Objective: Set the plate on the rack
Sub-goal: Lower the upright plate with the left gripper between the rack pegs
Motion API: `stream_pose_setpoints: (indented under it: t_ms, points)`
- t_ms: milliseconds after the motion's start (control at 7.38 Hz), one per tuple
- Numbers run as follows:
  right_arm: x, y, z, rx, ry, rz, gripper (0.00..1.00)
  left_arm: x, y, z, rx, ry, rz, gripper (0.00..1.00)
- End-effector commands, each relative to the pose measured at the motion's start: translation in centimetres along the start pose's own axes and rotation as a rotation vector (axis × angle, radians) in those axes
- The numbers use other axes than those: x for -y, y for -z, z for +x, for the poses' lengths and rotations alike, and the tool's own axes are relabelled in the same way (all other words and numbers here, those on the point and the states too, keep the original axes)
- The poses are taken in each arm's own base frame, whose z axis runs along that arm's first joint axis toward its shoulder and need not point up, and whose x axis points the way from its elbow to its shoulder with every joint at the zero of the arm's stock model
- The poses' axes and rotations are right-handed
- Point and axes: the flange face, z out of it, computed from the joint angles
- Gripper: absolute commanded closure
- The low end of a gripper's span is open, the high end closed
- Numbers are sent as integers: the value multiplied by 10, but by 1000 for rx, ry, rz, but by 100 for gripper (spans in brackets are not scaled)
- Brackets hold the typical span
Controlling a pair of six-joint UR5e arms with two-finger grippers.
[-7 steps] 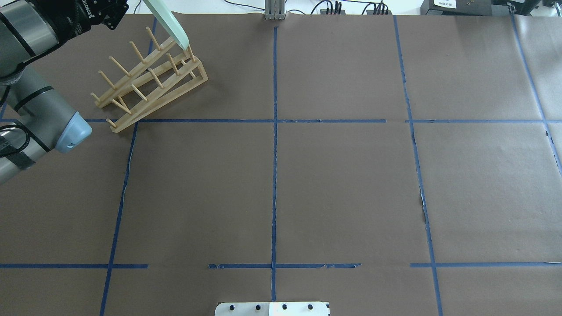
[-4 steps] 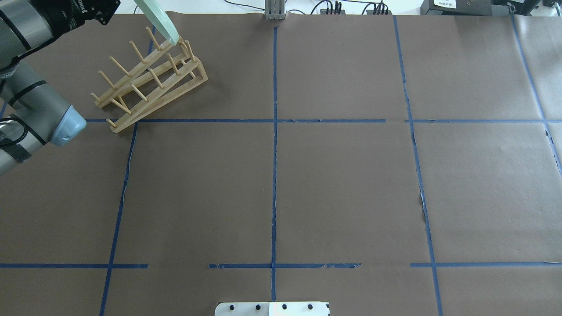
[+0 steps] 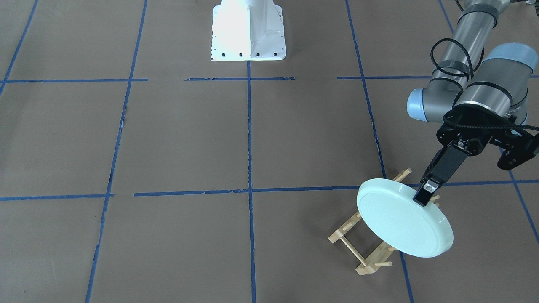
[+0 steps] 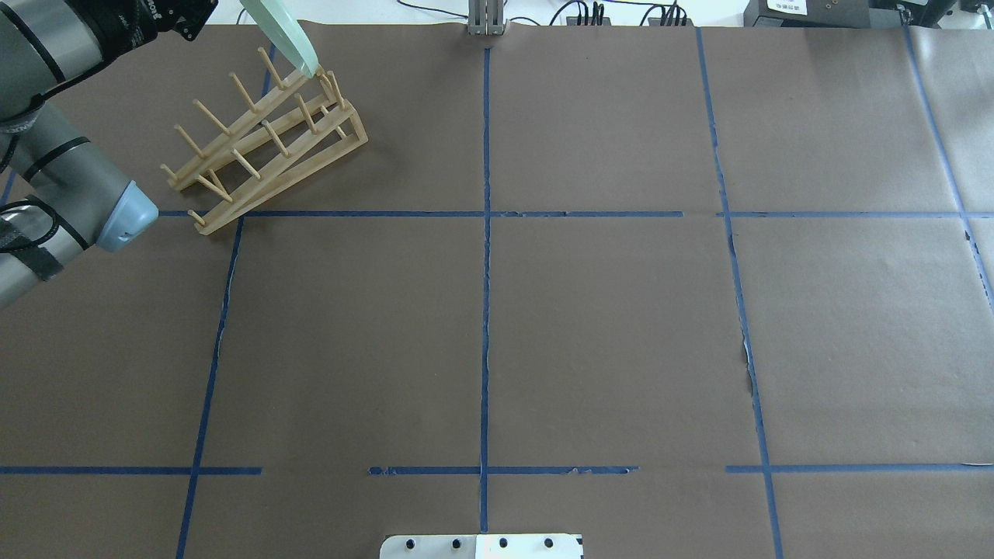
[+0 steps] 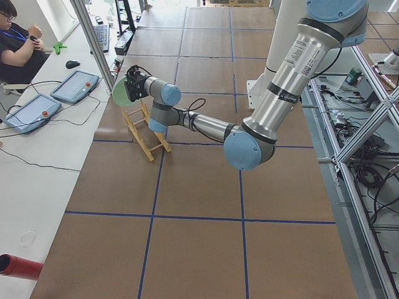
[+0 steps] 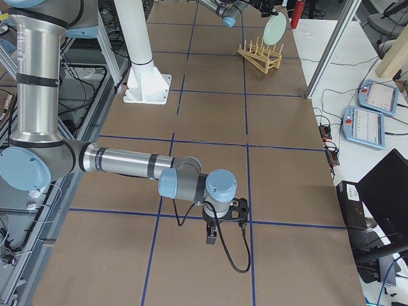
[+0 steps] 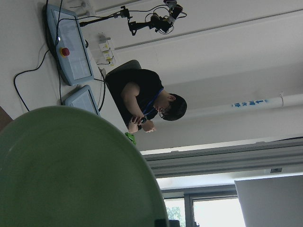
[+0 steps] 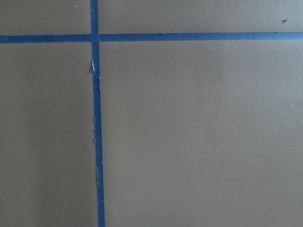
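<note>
Left fingers (image 3: 426, 193) are clamping the plate (image 3: 400, 223) by its rim. One finger is showing on the plate's face; the other is hiding behind it. Plate is hanging on edge, tilted, over the rack (image 4: 264, 147), with its lower edge sitting right at the pegs on the rack's far end. Touching or not, can't tell. From the front view the plate is covering the rack's middle, with its left end and a few pegs sticking out.

Rack is standing at the far left of the desk (image 4: 606, 326), lying diagonal to the blue tape (image 4: 485, 233) grid. Left arm is reaching in from the left edge.

Left wrist view: plate is filling the lower left, and a person (image 7: 151, 106) in black is sitting behind it.

Right fingers (image 6: 211, 237) are pointing down over the desk's right end, well apart from the rack. Wide or narrow, can't tell. Right wrist view is showing only brown paper and a tape cross (image 8: 94, 38).
</note>
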Motion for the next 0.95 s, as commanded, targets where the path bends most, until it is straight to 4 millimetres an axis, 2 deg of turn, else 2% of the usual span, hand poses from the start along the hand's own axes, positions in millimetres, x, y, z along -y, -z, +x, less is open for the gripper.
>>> stream_pose_setpoints:
  t_ms: [0,407,814]
  points:
    - [0,0,0,0,-1,1,0,4,-7,-6,15,0,8,100]
    - [0,0,0,0,-1,0,0,9,-15,-20,46,-1,19,100]
    - [0,0,0,0,-1,0,0,1,-21,-38,77,8,10,100]
